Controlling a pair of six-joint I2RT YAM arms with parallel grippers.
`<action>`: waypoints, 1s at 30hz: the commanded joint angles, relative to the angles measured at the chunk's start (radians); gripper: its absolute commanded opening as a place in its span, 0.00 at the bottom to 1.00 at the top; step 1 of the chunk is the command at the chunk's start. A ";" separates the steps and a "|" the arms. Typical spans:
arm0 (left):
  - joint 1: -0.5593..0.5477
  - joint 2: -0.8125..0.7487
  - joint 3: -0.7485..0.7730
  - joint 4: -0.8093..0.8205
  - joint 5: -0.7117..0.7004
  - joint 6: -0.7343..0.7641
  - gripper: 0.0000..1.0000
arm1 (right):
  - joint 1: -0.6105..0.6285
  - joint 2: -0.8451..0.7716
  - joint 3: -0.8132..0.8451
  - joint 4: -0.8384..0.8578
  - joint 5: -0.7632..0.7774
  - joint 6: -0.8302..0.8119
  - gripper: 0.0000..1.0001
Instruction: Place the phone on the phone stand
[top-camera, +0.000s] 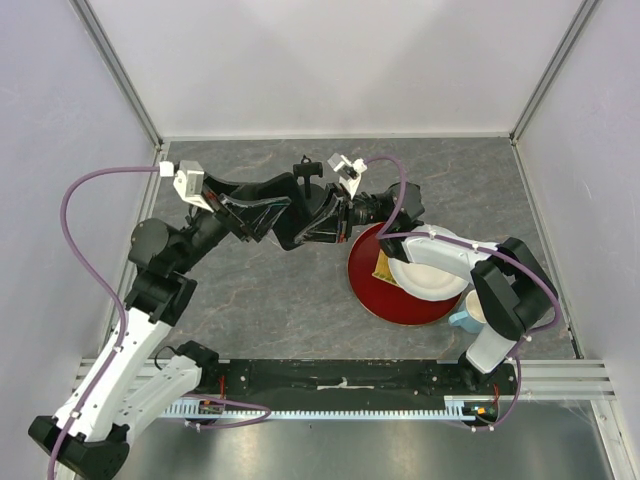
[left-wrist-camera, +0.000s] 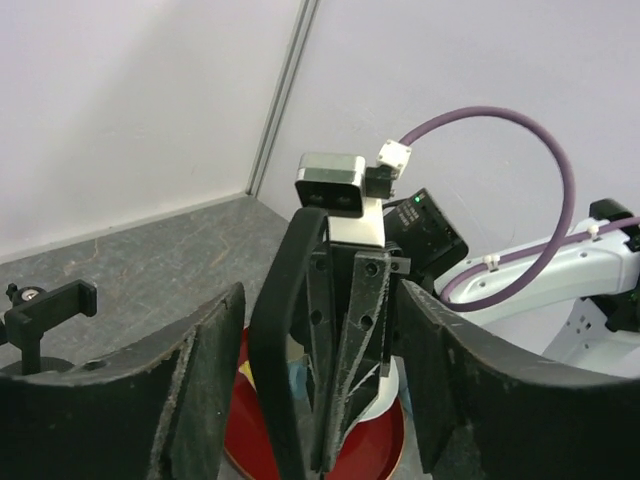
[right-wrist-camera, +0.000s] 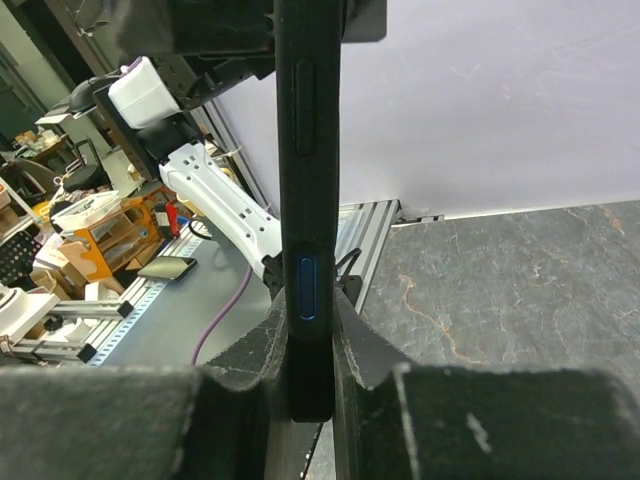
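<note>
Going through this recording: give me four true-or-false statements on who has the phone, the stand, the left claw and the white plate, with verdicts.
1. The right claw is clamped on the phone. True.
2. The phone sits on the phone stand. False: the stand's clamp head is empty, and the phone is in the right claw.
3. The left claw is open. True.
4. The white plate lies directly on the table. False: it lies on a red round plate.
</note>
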 joint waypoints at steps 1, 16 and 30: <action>0.011 0.040 0.043 -0.011 0.086 0.034 0.62 | -0.001 -0.045 0.009 0.140 -0.009 0.020 0.00; 0.032 0.099 0.208 -0.208 0.238 0.099 0.47 | -0.001 -0.011 0.016 0.248 -0.057 0.107 0.00; 0.054 0.131 0.267 -0.356 0.255 0.122 0.28 | -0.002 -0.005 0.018 0.241 -0.063 0.104 0.00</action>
